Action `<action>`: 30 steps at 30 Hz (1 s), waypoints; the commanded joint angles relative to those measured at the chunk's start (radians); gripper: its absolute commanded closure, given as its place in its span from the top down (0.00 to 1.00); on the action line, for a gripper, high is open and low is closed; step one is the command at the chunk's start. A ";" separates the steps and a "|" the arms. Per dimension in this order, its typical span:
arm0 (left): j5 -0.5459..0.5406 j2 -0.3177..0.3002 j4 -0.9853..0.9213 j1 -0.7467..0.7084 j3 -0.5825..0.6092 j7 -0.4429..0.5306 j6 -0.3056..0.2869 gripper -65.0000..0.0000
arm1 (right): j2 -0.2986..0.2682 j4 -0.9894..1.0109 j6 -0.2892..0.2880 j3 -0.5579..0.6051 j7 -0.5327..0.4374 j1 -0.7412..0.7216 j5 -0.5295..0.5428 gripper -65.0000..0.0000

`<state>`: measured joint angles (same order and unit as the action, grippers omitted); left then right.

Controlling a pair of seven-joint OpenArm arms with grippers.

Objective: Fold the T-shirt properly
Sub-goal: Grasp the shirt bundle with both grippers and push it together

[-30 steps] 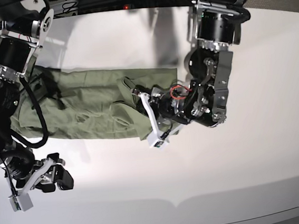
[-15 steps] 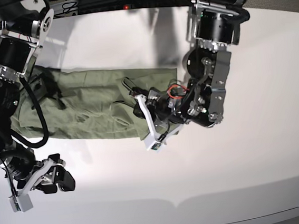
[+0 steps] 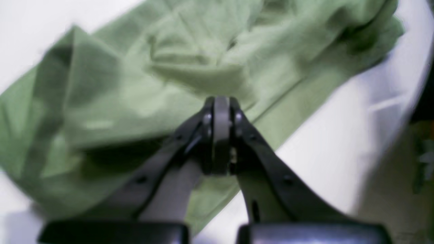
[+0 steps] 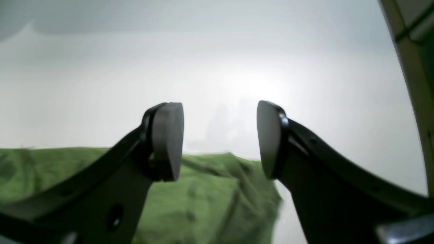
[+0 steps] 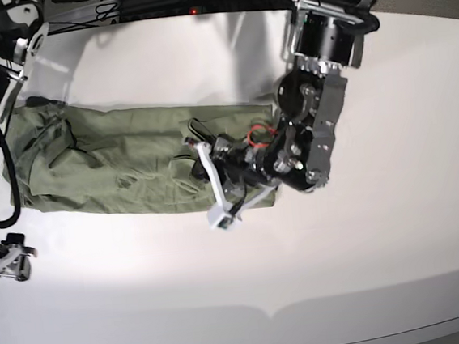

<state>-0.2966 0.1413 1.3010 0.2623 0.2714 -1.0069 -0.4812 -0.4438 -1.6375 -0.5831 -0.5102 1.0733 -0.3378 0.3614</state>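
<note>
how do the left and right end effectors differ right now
The left end effector is shut, its tips pressed together over the T-shirt; the right end effector stands open, holding nothing. The left one sits at the T-shirt's end, well above the table; the right one is off the cloth, over the bare table. Both have dark curved fingers.

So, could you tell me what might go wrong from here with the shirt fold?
1. The left end effector is shut over the T-shirt, and no cloth shows between its tips, so it may pull away empty.
2. The right end effector is open off the shirt's edge, leaving that end unheld and likely to bunch.
</note>
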 commanded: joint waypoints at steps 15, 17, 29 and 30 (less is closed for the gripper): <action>0.237 -0.183 0.018 -0.063 0.004 0.153 0.117 0.00 | -0.149 0.261 0.008 -0.099 0.018 -0.013 0.021 0.53; 0.237 -0.238 0.018 -0.063 0.004 0.153 0.141 0.00 | -0.149 0.261 0.008 -0.099 0.025 -0.013 0.063 0.53; 0.147 -0.395 0.018 -0.106 0.005 0.084 0.242 0.00 | -0.054 0.263 -0.058 -0.098 0.127 0.076 0.240 0.53; 0.147 -0.388 0.018 -0.112 0.005 0.084 0.242 0.00 | -0.027 0.264 -0.057 -0.098 0.106 0.087 0.236 0.53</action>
<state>-0.1463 -0.2436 1.3293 0.1650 0.2737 -0.8364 -0.2337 -0.4454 -1.3605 -0.6361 -0.6060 1.1976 -0.2260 0.5781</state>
